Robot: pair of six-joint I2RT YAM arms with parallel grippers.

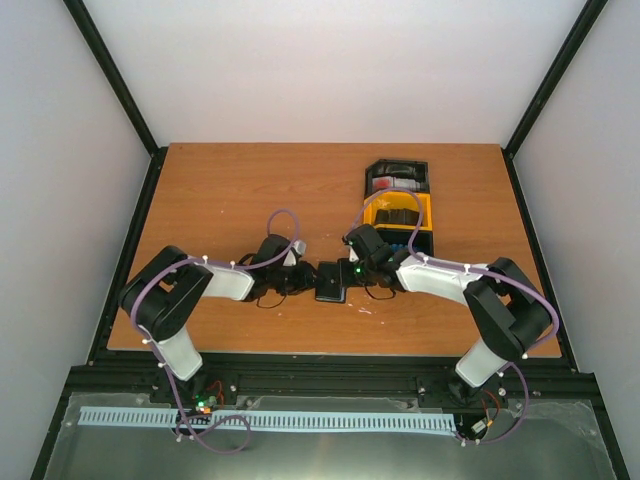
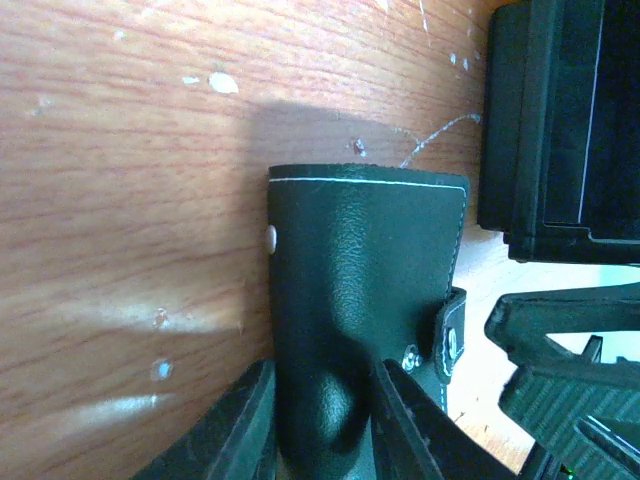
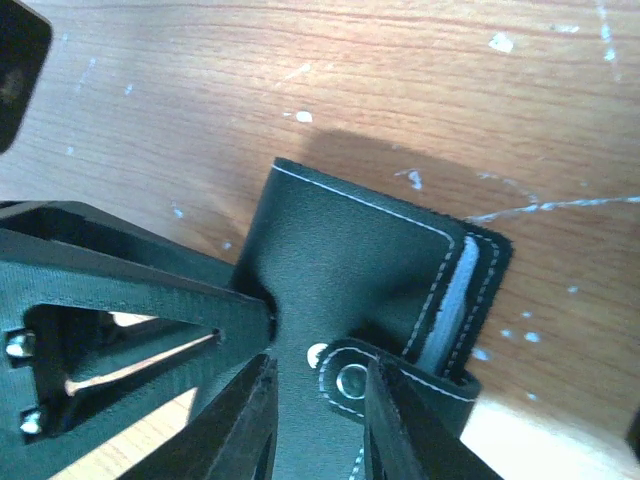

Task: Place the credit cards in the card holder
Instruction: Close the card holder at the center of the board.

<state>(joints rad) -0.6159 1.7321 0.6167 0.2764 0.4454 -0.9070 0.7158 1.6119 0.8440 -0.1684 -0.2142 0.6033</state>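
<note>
The black card holder (image 1: 330,282) is held between the two arms over the wooden table. In the left wrist view my left gripper (image 2: 322,432) is shut on the card holder (image 2: 365,270), whose leather bulges between the fingers. My right gripper (image 3: 318,425) straddles the closing tab and snap (image 3: 352,380) of the card holder (image 3: 350,250). One finger lies against the tab, and I cannot tell whether the jaws press. A light blue credit card (image 3: 455,300) shows edge-on in a slot. Red-and-white credit cards (image 1: 392,184) lie in the far tray.
A joined row of black and yellow trays (image 1: 426,205) stands just behind the right gripper (image 1: 356,272). The right gripper's black camera housing sits close to the card holder in the left wrist view. The left gripper (image 1: 303,278) faces the right one.
</note>
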